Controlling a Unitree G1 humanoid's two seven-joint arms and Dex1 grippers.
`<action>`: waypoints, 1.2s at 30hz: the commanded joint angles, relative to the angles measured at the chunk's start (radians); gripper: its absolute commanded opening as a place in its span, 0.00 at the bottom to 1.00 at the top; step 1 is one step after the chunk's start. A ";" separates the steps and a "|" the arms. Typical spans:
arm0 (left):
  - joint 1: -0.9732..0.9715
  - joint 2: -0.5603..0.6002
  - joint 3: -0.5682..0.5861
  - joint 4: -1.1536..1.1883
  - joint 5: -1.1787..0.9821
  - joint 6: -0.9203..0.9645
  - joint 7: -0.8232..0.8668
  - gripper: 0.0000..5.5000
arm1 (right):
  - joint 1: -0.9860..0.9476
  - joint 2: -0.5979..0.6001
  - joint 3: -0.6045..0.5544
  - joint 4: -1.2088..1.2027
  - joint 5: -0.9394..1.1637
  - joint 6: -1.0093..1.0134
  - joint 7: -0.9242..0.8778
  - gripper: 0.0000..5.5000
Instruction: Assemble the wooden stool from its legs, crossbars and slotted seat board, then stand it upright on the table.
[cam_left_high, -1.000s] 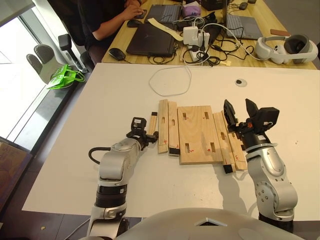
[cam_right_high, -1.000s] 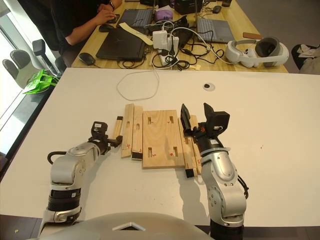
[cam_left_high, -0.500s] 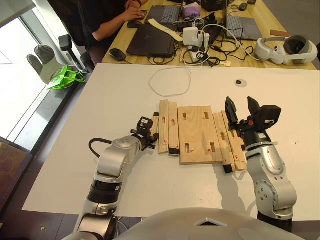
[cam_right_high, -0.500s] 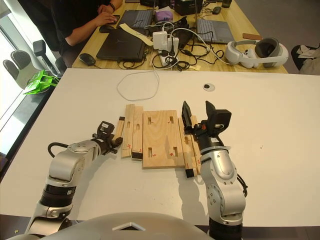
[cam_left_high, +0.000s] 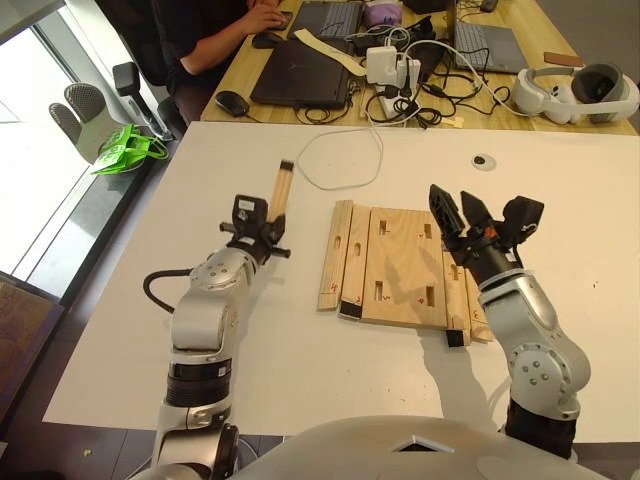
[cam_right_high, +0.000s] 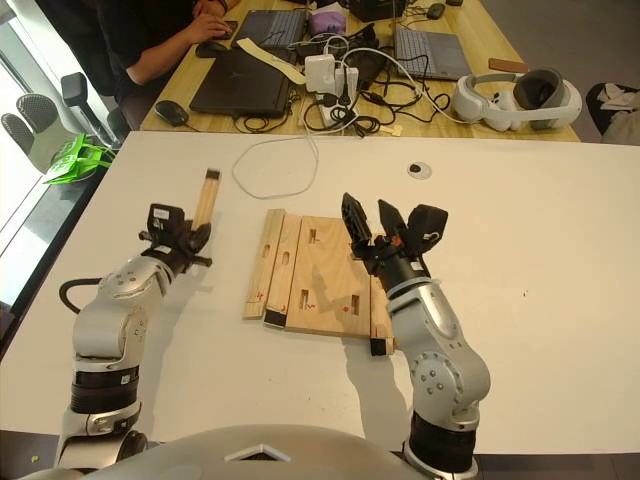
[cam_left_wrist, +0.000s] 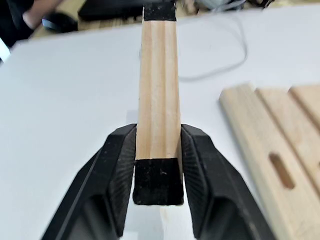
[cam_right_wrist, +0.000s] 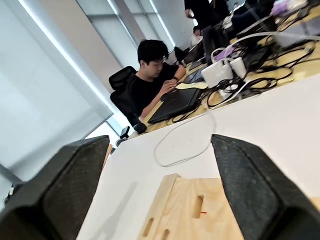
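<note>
My left gripper (cam_left_high: 251, 226) is shut on a short wooden crossbar (cam_left_high: 280, 190) with black ends, held above the table well left of the other parts. In the left wrist view both fingers (cam_left_wrist: 120, 170) clamp the crossbar (cam_left_wrist: 158, 85) near its black end. The slotted seat board (cam_left_high: 400, 265) lies flat mid-table. Two slotted leg planks (cam_left_high: 338, 255) lie against its left edge, and more wooden pieces (cam_left_high: 470, 312) lie along its right edge. My right gripper (cam_left_high: 458, 208) stands open above the board's right part, nothing between its fingers (cam_right_wrist: 75, 190).
A white cable loop (cam_left_high: 340, 160) lies on the table behind the parts, and a small black disc (cam_left_high: 485, 161) sits at the back right. A wooden desk (cam_left_high: 500, 95) with laptops, cables and a headset (cam_left_high: 575, 92) borders the far edge.
My left gripper has lifted the crossbar away from the leg planks, leftward and toward the back. My right gripper has barely moved above the seat board's right part, still open.
</note>
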 joint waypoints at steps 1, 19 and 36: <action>-0.019 0.027 -0.109 -0.156 0.017 -0.115 -0.066 0.23 | -0.098 -0.048 -0.072 0.054 0.356 0.140 0.026 0.68; 0.012 0.097 -0.376 -0.324 0.156 -0.227 -0.167 0.23 | -0.315 -0.259 -0.098 0.262 0.508 0.142 0.116 0.55; 0.032 0.080 -0.411 -0.319 0.169 -0.230 -0.179 0.23 | -0.341 -0.269 -0.073 0.295 0.494 0.132 0.196 0.08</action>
